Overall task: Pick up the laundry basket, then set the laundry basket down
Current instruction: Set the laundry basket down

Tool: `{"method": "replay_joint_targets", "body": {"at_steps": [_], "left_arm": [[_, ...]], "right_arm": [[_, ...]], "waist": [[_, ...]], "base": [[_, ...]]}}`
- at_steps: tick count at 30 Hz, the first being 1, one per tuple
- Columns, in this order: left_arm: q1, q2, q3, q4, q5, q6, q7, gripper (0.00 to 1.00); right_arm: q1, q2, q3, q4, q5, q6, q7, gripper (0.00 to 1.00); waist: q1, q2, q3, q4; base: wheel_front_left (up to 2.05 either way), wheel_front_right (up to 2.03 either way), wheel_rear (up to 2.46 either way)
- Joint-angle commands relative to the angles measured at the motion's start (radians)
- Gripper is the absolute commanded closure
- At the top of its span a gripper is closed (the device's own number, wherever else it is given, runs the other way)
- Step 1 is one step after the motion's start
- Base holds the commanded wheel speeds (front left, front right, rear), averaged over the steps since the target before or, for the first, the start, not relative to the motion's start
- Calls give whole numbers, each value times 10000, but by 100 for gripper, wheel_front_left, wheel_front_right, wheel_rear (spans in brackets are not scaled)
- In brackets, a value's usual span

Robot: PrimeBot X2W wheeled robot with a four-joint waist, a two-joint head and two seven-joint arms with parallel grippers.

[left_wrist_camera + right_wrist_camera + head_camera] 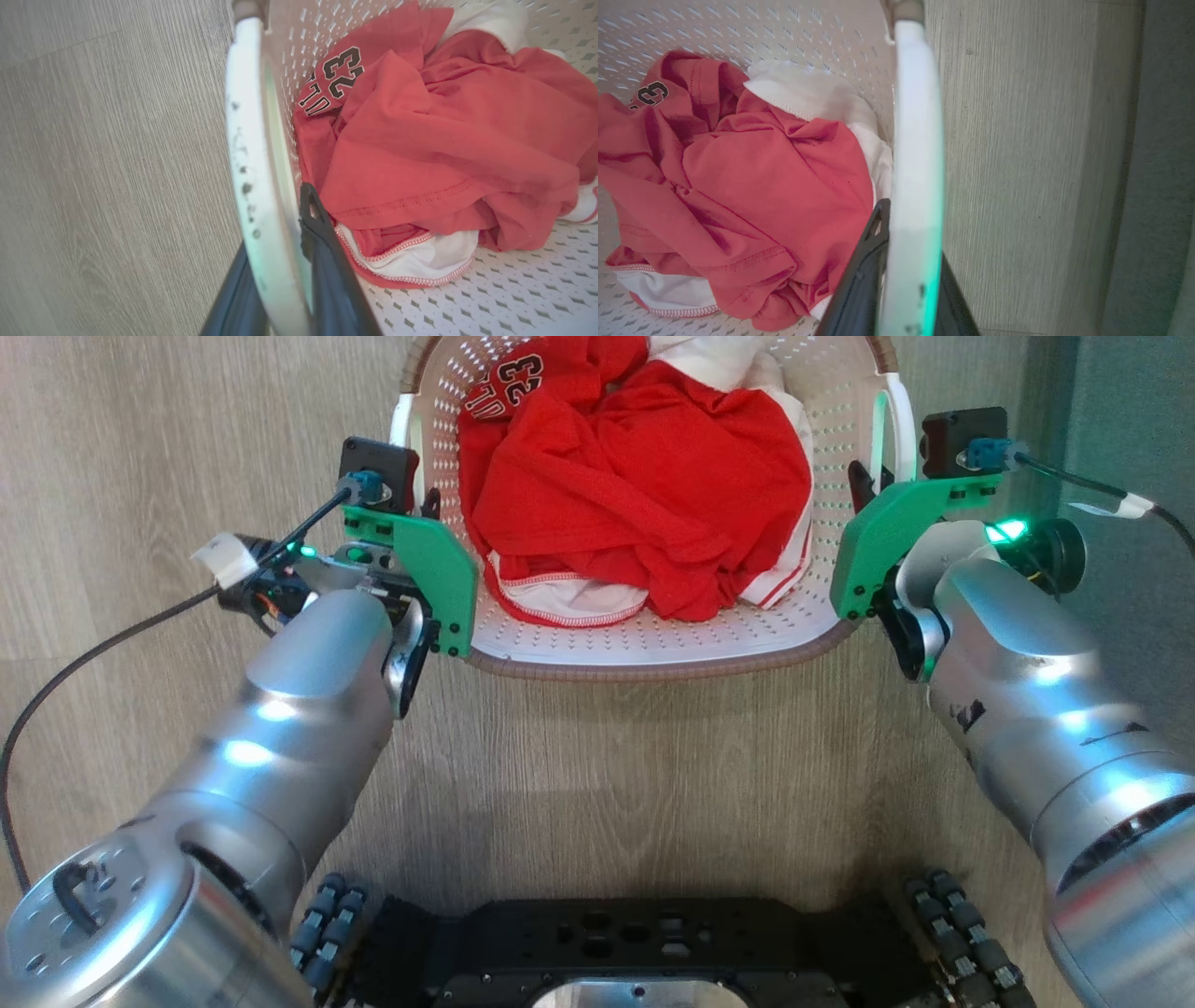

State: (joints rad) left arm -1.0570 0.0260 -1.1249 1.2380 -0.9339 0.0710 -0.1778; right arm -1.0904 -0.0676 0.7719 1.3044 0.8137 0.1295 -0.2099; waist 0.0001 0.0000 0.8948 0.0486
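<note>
Both claws are closed up narrow, each one pinching a handle. The left claw has one dark finger on each side of the thin white plastic left handle. Both fingers press against it, with no gap that I can see. The right claw holds the white plastic right handle the same way.

Between the two claws is the small cream-white plastic laundry basket, with little holes and a brown woven-look rim. I cannot tell if its bottom is on the pale wooden floor or just off it.

Just past the inner finger of each claw lies a crumpled red shirt with numbers, and some white cloth with red trim pokes out under it. The floor is on the outer side of each claw.

I think the basket is light. It is thin plastic, and the clothes are soft and few. The walls look stiff, but they may bend a little if squeezed. The handles are smooth and thin, so they could slip or turn in a claw. They look like the best places to hold, one on each side. I think both claws should go up and down together, so the basket does not tip and spill the clothes.
</note>
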Motion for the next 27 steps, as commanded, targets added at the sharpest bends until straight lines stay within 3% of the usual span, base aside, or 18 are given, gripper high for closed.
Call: {"method": "replay_joint_targets", "body": {"at_steps": [1, 20, 21, 23, 24, 25, 26, 27], "left_arm": [[2, 242, -92, -63, 12, 75, -103, 100], [-154, 242, -385, 30, -329, 62, -208, 100], [-155, 242, -388, 38, -357, 63, -207, 100], [-144, 242, -367, 47, -449, 91, -178, 65], [-138, 242, -363, 46, -490, 101, -160, 59], [-131, 242, -361, 43, -530, 115, -142, 55], [-122, 242, -367, 39, -561, 128, -130, 42], [-114, 242, -371, 38, -591, 142, -133, 23]], "right_arm": [[206, 115, -46, -137, -215, 12, -134, 100], [191, 166, -1340, -137, -1563, 12, -168, 99], [204, 168, -1390, -137, -1622, 12, -165, 87], [229, 170, -1458, -137, -1687, 12, -169, 63], [240, 170, -1476, -136, -1702, 12, -176, 54], [250, 170, -1487, -136, -1709, 12, -183, 33], [252, 171, -1495, -136, -1704, 12, -190, 9], [252, 171, -1493, -136, -1695, 12, -198, 0]], "waist": [[-1, 0, 42, 18], [-1, 0, 328, 16], [-1, 0, 326, 16], [-1, 0, 311, 36], [-1, 0, 301, 43], [-1, 0, 287, 52], [-1, 0, 271, 59], [-1, 0, 254, 63]], "base": [[0, 0, 0], [0, 0, 0], [0, 0, 0], [0, 0, 0], [0, 0, 0], [0, 0, 0], [0, 0, 0], [0, 0, 0]]}}
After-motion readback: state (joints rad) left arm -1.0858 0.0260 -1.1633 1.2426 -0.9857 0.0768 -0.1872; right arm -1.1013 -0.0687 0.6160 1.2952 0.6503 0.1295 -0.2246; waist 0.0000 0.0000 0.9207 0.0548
